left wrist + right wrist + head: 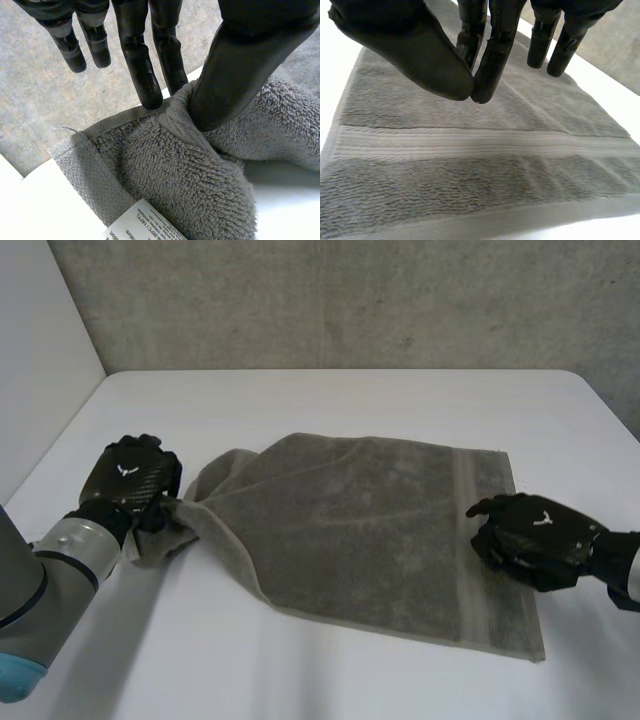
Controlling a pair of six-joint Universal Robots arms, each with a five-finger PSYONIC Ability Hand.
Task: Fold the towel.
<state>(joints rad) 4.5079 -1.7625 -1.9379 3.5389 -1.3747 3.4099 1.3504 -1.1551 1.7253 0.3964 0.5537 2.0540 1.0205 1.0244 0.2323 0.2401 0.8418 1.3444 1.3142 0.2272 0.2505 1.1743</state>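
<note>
The left hand (130, 480) pinches the towel's (360, 530) bunched left end between thumb and fingers, near the table's (330, 400) left edge. The towel lies mid-table, not folded yet. The right hand (535, 535) hovers over the towel's right end, thumb against fingertips, holding nothing.

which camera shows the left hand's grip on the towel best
The left wrist view: the left hand pinches the bunched towel between thumb and fingers. The head view shows that hand from above, pinch hidden. The right wrist view shows the towel's flat striped end.
</note>
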